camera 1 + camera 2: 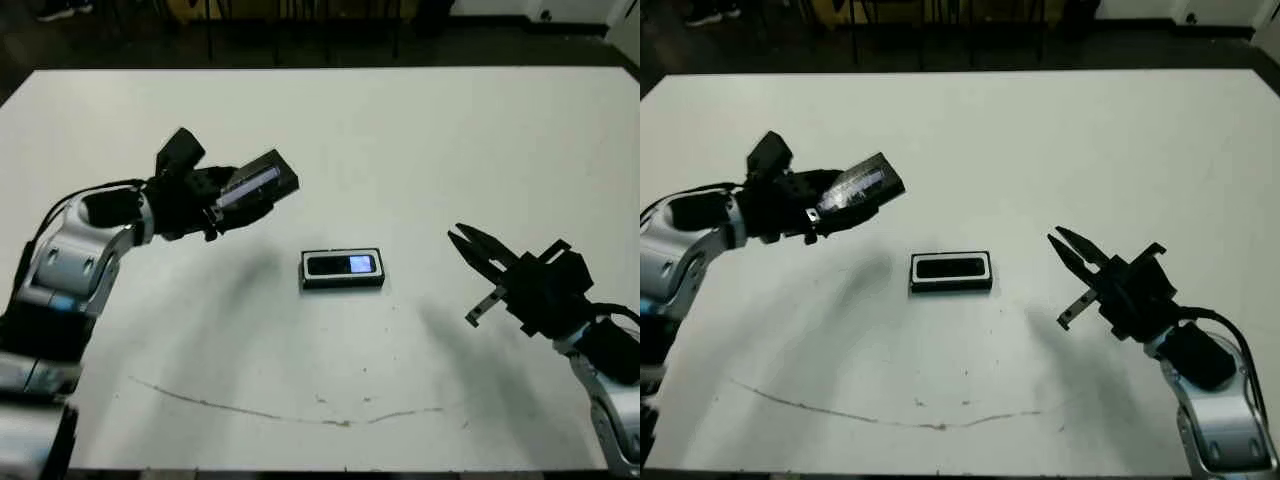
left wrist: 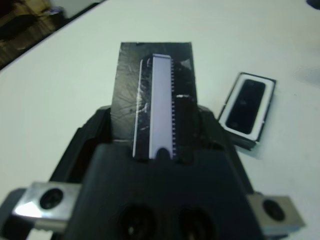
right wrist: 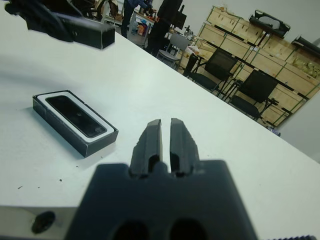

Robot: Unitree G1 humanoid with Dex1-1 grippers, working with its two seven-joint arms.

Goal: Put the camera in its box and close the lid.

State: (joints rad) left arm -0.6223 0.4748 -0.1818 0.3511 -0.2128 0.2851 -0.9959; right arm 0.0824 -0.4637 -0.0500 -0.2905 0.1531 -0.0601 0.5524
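The box (image 1: 343, 284) sits near the middle of the table, black outside with a white lining. Inside it lies the camera (image 1: 342, 265), a slim black bar with a plain glossy face up. My left gripper (image 1: 225, 203) hovers above the table to the left of the box, shut on the lid (image 1: 258, 185), a black slab with a silvery patch (image 2: 159, 100), held tilted. My right gripper (image 1: 466, 244) stands to the right of the box, shut and empty, its fingertips (image 3: 151, 131) pointing toward the box (image 3: 65, 136).
A thin dark scratch line (image 1: 300, 410) runs across the white table near the front edge. Beyond the far edge, the right wrist view shows a person (image 3: 165, 22), black chairs (image 3: 220, 65) and wooden crates (image 3: 235, 22).
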